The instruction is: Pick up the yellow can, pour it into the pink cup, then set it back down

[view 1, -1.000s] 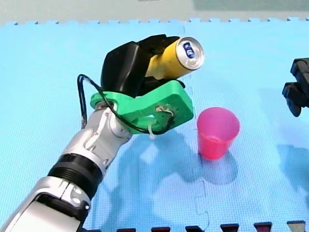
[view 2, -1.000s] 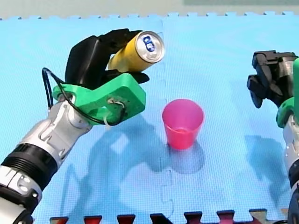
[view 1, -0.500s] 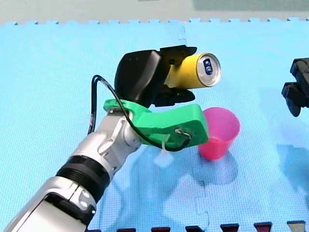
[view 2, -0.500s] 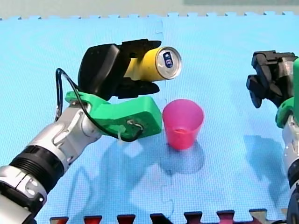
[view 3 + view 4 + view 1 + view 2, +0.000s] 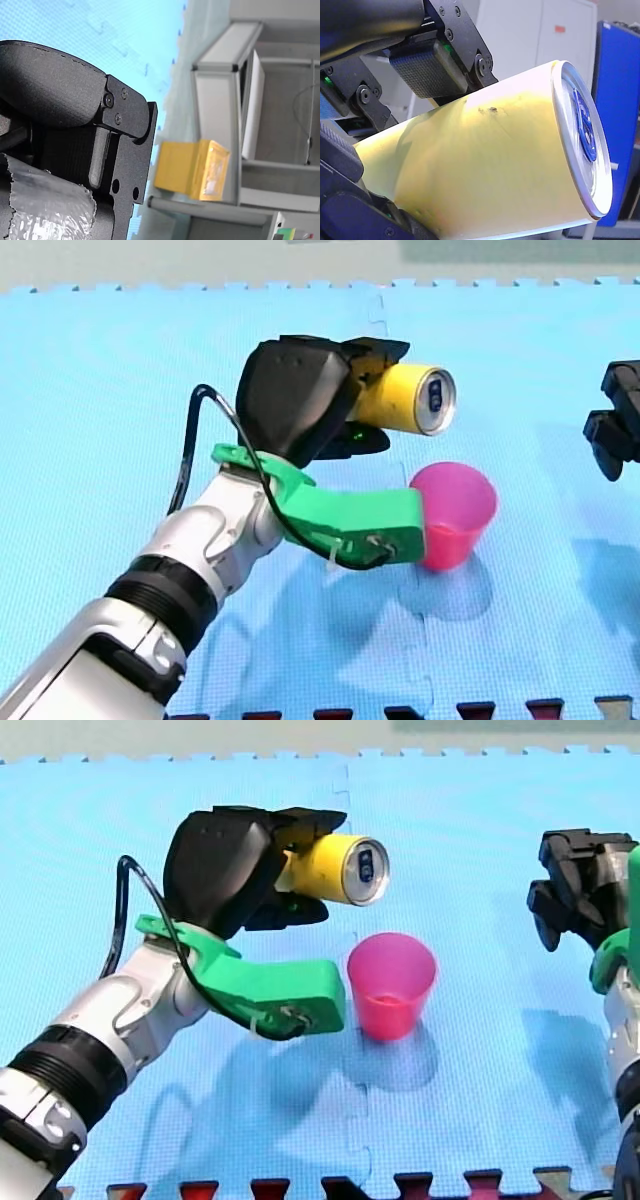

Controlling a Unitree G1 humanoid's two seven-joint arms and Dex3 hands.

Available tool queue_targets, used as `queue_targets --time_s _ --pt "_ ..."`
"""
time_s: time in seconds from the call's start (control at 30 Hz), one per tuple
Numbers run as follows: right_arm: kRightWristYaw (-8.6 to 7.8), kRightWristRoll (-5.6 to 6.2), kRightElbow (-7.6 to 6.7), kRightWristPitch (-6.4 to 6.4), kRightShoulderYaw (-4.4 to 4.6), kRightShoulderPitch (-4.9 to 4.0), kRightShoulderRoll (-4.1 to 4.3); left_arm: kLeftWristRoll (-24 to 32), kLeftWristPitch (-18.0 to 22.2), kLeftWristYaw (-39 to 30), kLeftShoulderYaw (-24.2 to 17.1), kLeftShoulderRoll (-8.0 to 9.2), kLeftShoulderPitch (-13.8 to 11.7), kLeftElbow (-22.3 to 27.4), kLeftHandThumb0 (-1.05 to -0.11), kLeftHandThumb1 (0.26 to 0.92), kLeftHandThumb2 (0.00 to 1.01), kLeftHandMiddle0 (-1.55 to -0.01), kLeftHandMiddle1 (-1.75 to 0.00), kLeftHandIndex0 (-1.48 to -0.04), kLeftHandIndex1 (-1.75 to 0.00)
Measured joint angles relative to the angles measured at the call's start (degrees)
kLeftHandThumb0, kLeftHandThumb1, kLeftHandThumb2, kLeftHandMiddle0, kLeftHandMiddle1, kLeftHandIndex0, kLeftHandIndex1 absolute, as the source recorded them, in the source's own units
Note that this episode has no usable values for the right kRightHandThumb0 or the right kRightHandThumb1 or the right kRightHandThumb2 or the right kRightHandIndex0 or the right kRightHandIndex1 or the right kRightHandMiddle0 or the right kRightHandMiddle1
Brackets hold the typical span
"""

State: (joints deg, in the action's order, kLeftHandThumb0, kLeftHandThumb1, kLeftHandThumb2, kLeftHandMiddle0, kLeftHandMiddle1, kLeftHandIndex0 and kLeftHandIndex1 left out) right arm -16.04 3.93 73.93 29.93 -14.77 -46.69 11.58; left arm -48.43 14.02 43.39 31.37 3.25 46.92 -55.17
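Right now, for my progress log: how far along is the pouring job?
Done: the left hand grips the yellow can, lifted. In hand: can tipped sideways, top toward the pink cup. Left: finishing the pour, setting it down. The right hand is off to the right.

Can [image 5: 405,397]: on its side in the left hand [image 5: 300,400], raised off the mat [image 5: 100,390], just left of the cup.
Cup [image 5: 455,515]: upright on the mat, right of centre.
Right hand [image 5: 575,885]: far right, well apart from the cup.

Interlocking blue foam mat [image 5: 100,390], grey shelving [image 5: 220,100] — yellow box [image 5: 192,170].
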Motion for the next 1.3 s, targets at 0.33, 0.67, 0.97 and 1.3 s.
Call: queue_targets --time_s 0.33,0.67,0.97,1.3 --pt "0.01 0.14 0.02 0.00 -0.10 -0.01 -0.22 -3.02 -2.17 5.70 2.93 -0.01 1.44 -2.82 -0.294 0.873 0.00 -0.99 -0.85 -1.24 -0.04" --pt "0.85 -0.22 0.01 0.05 0.26 0.00 -0.22 -5.73 -4.88 10.16 5.60 -0.21 2.06 -3.38 -0.290 0.876 0.00 -0.93 -0.95 -1.24 -0.04" --pt "1.20 -0.53 -0.05 0.13 0.56 0.00 -0.24 -10.98 -9.36 13.21 10.03 0.08 3.05 -4.40 -0.325 0.850 0.00 -1.03 -0.63 -1.20 -0.01" --pt "1.39 -0.70 -0.04 0.15 0.75 0.00 -0.22 -13.66 -10.71 13.29 13.47 0.99 4.32 -4.61 -0.358 0.829 0.00 -1.03 -0.60 -1.18 0.00"
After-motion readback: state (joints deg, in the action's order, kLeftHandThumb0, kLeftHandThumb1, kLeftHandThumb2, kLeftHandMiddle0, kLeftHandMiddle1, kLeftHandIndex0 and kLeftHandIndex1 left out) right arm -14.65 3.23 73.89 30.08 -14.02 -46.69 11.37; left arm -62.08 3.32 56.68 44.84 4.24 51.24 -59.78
